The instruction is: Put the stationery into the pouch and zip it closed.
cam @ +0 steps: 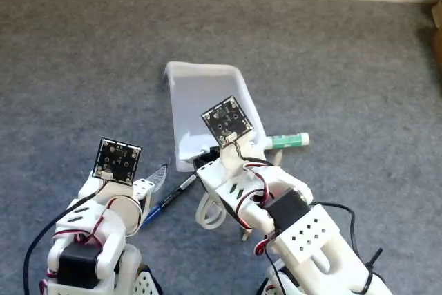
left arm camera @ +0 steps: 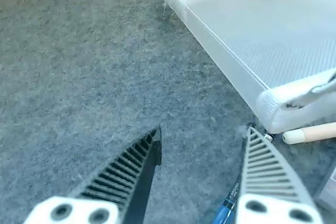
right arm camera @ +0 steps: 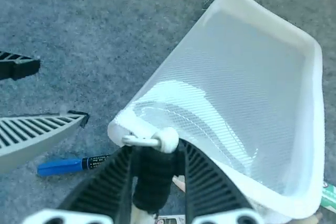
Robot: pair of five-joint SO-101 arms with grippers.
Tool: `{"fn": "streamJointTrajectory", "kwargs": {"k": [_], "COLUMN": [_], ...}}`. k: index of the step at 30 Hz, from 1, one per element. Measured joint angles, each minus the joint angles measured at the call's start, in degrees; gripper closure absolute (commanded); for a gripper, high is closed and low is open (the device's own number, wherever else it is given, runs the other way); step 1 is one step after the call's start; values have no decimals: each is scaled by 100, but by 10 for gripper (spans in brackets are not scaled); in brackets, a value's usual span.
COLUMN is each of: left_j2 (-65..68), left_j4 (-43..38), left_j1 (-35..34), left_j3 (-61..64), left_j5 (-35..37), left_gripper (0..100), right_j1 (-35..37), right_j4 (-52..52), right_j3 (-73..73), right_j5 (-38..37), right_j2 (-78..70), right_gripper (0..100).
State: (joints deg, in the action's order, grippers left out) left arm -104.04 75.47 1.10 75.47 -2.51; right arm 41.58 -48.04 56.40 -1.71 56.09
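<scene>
A white mesh pouch (cam: pixel 207 105) lies in the middle of the grey carpet, its open end towards the arms. At that open end my right gripper (cam: pixel 207 159) (right arm camera: pixel 156 153) is shut on something thin (right arm camera: pixel 152 174), just beside the white zipper pull (right arm camera: pixel 152 140). My left gripper (cam: pixel 157 179) (left arm camera: pixel 202 171) hangs open over the carpet near the pouch's corner, nothing between its fingers. A blue pen (cam: pixel 169 198) (left arm camera: pixel 226 211) (right arm camera: pixel 73 165) lies on the carpet under it. A green-capped stick (cam: pixel 286 141) rests against the pouch's right side.
A beige pencil-like rod (left arm camera: pixel 315 132) lies next to the pouch's near corner. Open grey carpet (cam: pixel 83 67) stretches to the left and behind the pouch. A pale wall edge runs along the back.
</scene>
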Motion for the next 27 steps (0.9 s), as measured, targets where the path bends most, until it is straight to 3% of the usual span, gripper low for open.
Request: {"fn": "streamJointTrajectory", "kwargs": {"k": [6, 17, 27], "left_j2": [0, 0, 18], "left_j4": [-281, -105, -932], "left_j1": [26, 932, 668], "left_j3": [149, 141, 738], "left_j5": [18, 18, 35], "left_gripper": [758, 758, 793], "right_j1": [202, 264, 281], "right_j4": [0, 0, 0], "right_j3": [0, 0, 0], "right_j5": [0, 0, 0], "right_j2": [0, 0, 0], "right_gripper": [995, 995, 995]}}
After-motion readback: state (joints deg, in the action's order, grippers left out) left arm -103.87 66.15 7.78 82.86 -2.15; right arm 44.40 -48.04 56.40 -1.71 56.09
